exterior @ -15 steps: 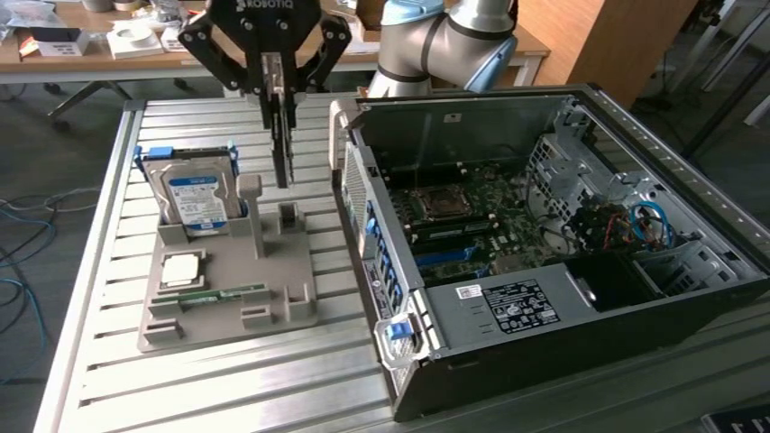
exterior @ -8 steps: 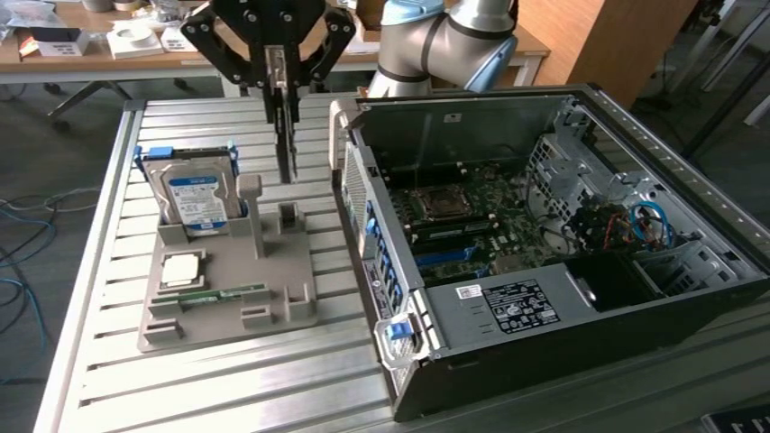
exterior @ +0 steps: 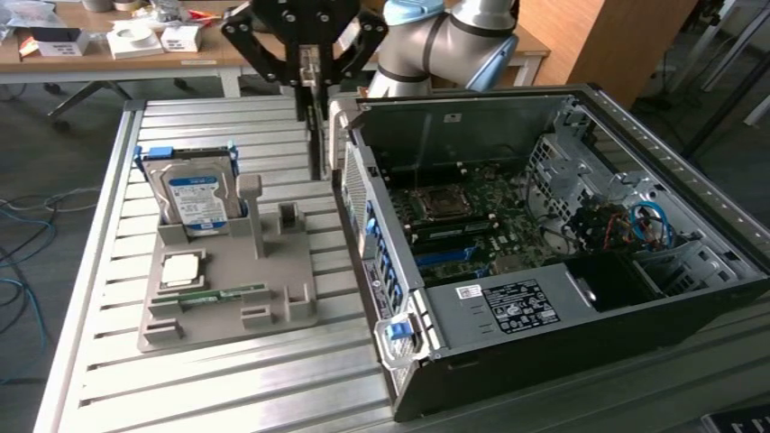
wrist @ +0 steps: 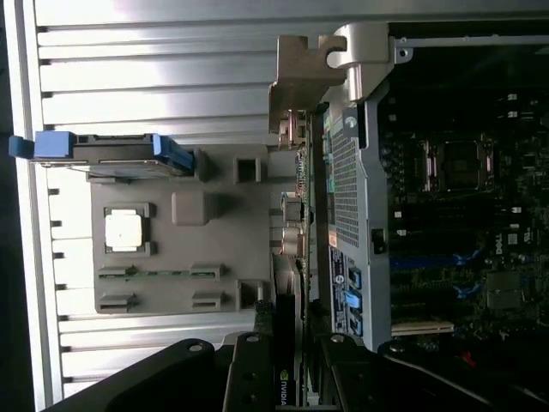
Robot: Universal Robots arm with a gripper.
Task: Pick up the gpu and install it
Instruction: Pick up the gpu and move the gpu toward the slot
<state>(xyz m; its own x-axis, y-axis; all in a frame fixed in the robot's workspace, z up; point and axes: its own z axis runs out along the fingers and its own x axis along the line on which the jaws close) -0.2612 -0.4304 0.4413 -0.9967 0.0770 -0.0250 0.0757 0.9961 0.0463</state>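
My gripper (exterior: 313, 74) is shut on the gpu (exterior: 316, 135), which hangs edge-on as a thin dark card above the table. It sits in the gap between the grey parts holder (exterior: 283, 302) and the rear wall of the open computer case (exterior: 506, 311). In the wrist view the gpu (wrist: 298, 232) runs alongside the case's perforated rear panel (wrist: 347, 197), its silvery end bracket (wrist: 302, 77) at the far end. My gripper (wrist: 290, 348) clamps the card's near end, and the black fingers (wrist: 249, 378) show on either side. The motherboard (exterior: 470, 216) lies exposed inside the case.
The grey holder carries a silver hard drive with a blue label (exterior: 193, 194), a processor chip (exterior: 180, 269) and a small green memory stick (exterior: 223, 293). A wooden desk with boxes (exterior: 132, 41) stands behind the slatted metal table (exterior: 205, 388).
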